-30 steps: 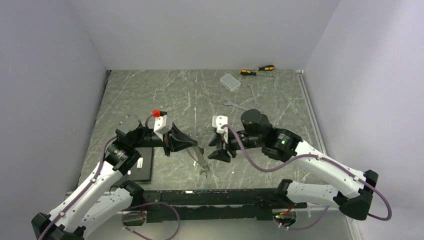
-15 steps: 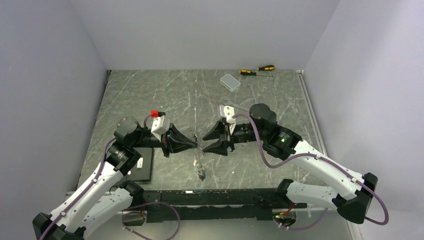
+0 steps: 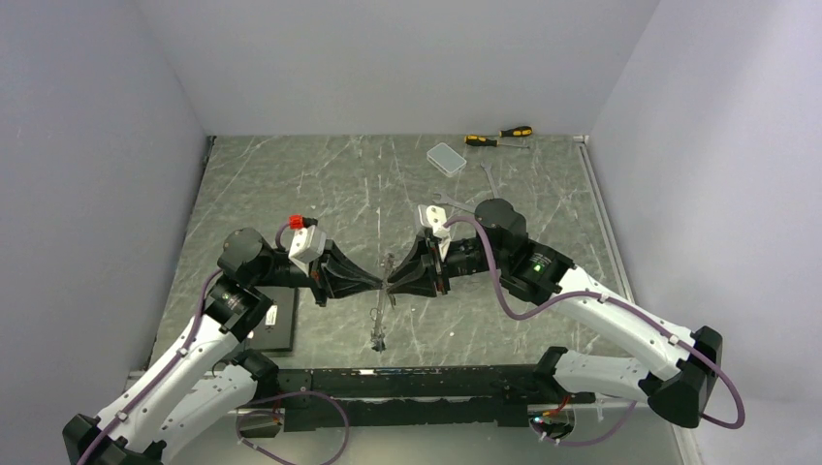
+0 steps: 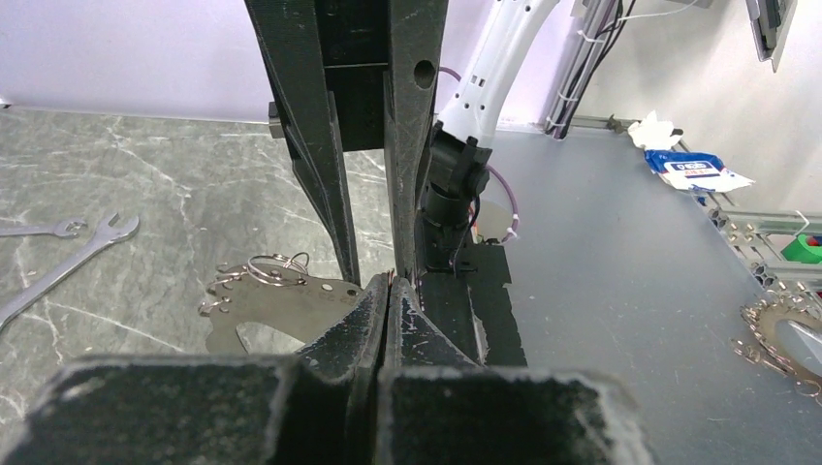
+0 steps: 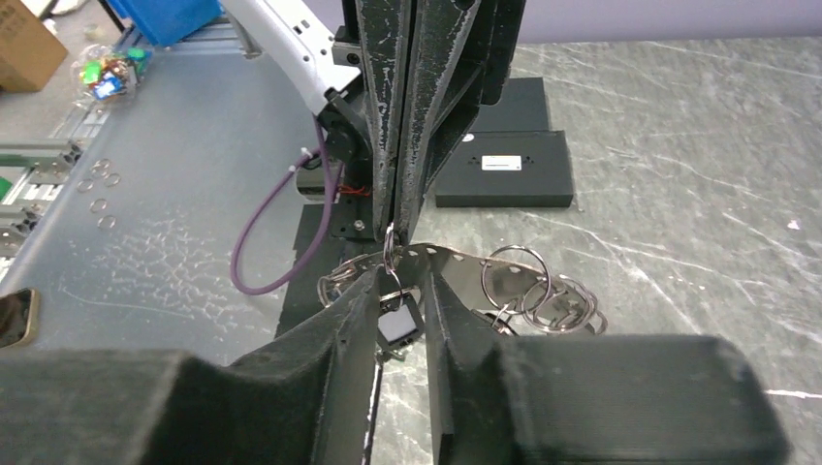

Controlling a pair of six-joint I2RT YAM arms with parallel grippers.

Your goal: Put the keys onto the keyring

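Carefully: thin, stiff, slippery wire, light keys swinging free.
Your left gripper (image 4: 390, 295) is clamped on the keyring (image 5: 391, 244). Your right gripper (image 5: 399, 288) stands narrowly apart around it, apparently gripping nothing. The keys (image 3: 378, 327) dangle below, over mid-table. Pinch the wire, not the heads.

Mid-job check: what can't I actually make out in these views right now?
Top view: the keys by the claws are too small and thin to count or tell apart.
Left wrist view: whatever the shut left claw pinches is hidden between its own fingers.
Right wrist view: the right claw straddles a dark key tag; its fingers cover the tag's sides, so contact is unclear.
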